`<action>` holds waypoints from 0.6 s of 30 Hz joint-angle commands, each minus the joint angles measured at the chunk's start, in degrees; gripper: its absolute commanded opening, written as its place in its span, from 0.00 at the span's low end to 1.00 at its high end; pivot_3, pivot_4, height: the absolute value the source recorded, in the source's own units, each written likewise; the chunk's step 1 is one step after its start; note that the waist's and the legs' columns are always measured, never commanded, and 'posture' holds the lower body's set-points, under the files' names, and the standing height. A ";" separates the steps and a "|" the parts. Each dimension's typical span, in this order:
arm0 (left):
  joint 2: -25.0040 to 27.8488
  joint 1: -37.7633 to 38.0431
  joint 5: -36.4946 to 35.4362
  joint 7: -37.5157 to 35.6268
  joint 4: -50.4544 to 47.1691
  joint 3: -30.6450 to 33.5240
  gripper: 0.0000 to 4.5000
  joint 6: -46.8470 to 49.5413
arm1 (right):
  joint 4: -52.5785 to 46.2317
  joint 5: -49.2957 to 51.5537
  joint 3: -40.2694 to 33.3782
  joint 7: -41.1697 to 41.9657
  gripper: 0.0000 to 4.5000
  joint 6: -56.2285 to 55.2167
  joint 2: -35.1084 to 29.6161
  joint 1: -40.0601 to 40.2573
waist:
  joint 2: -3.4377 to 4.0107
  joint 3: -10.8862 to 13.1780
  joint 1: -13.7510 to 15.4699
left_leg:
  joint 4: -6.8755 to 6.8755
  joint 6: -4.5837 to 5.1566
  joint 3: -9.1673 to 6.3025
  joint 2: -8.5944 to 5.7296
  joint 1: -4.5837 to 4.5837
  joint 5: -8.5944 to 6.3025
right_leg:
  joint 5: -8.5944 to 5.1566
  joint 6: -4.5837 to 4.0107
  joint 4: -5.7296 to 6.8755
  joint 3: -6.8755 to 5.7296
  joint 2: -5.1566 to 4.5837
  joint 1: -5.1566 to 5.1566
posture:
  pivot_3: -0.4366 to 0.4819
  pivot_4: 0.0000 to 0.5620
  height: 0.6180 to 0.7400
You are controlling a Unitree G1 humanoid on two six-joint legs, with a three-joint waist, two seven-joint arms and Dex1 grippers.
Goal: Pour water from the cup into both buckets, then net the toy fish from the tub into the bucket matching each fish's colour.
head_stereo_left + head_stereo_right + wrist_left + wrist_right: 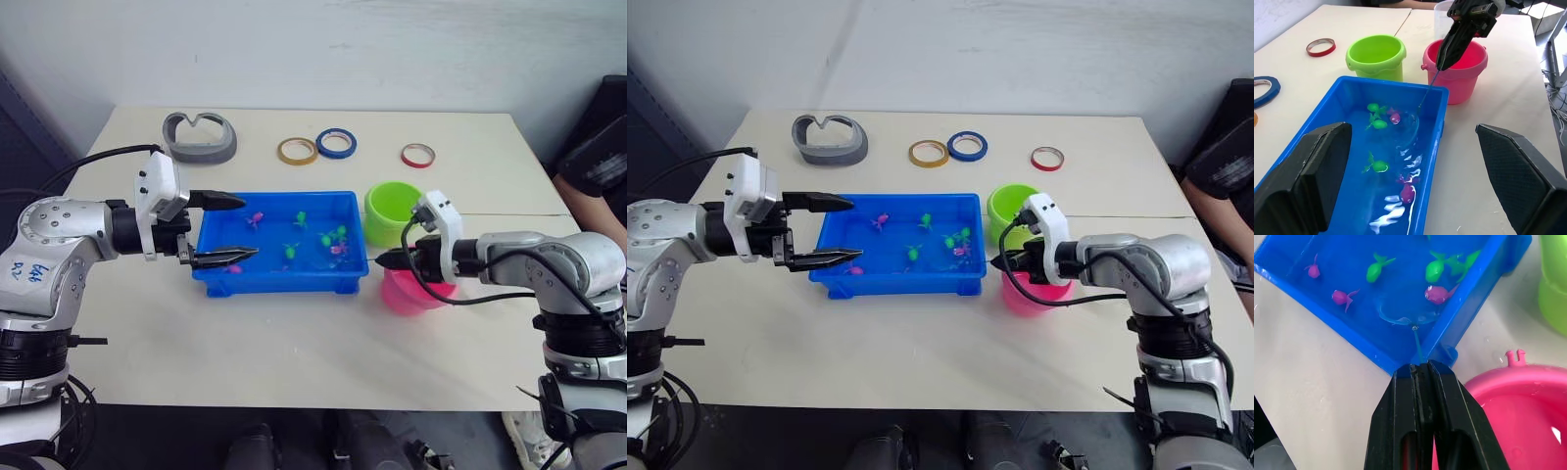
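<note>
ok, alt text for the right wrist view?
The right gripper, shut on the net's handle, holds the net dipped in the water of the blue tub near a pink fish. Green and pink fish float beyond; the pink bucket sits beside the gripper.

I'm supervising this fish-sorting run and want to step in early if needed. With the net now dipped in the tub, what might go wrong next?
1. The right gripper pinches only the end of the net handle, so it may twist when lifted.
2. A pink fish sits beside green fish, so one scoop could take both colours.
3. The open left gripper hovers well above the tub without gripping it; the tub may slide.
</note>
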 commanded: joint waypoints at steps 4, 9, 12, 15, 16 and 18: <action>-0.14 -0.84 0.37 0.03 0.28 -0.17 0.99 -1.78 | -5.05 0.94 0.45 2.12 0.00 -1.83 -0.62 0.41 | 0.00 0.00 -0.17 | 0.00 -0.01 0.02 0.00 0.02 0.00 | 0.00 0.00 0.03 0.02 0.00 0.00 | 0.48 0.27 1.00; -0.30 -0.67 0.45 -0.01 0.27 -0.57 0.99 -2.43 | -2.68 -0.14 -0.86 -0.09 0.00 0.90 -0.98 0.72 | 0.00 0.00 -0.07 | -0.02 -0.01 0.01 0.00 0.01 0.01 | 0.00 0.00 -0.02 0.01 0.00 0.00 | 0.48 0.27 1.00; -0.42 -0.65 0.71 -0.02 0.40 -0.67 0.99 -2.82 | 0.29 0.50 -4.54 -2.79 0.00 4.97 1.72 -0.41 | 0.00 0.00 -0.07 | -0.02 -0.01 0.01 0.00 0.01 0.01 | 0.00 0.00 -0.01 0.01 0.00 0.00 | 0.48 0.27 1.00; -0.52 -0.61 1.16 -0.03 0.58 -0.96 0.99 -3.42 | 2.13 -0.72 -6.21 -5.07 0.00 5.46 3.84 -1.48 | 0.00 0.00 -0.11 | -0.02 -0.02 0.02 0.00 0.03 0.01 | 0.00 0.00 0.03 0.02 0.00 0.00 | 0.48 0.27 1.00; -0.55 -0.57 1.20 -0.01 0.62 -0.96 0.99 -3.53 | 2.47 -1.59 -6.20 -5.86 0.00 4.56 4.30 -1.69 | 0.00 0.00 -0.06 | -0.02 -0.02 0.02 0.00 0.02 0.01 | 0.00 0.00 0.03 0.02 0.00 0.00 | 0.48 0.27 1.00; -0.61 -0.50 1.18 0.08 0.59 -0.96 0.99 -3.56 | 2.90 -2.64 -6.16 -6.90 0.00 2.84 4.96 -1.92 | 0.00 0.00 -0.04 | -0.02 -0.02 0.02 0.00 0.02 0.01 | 0.00 0.00 0.01 0.02 0.00 0.00 | 0.48 0.27 1.00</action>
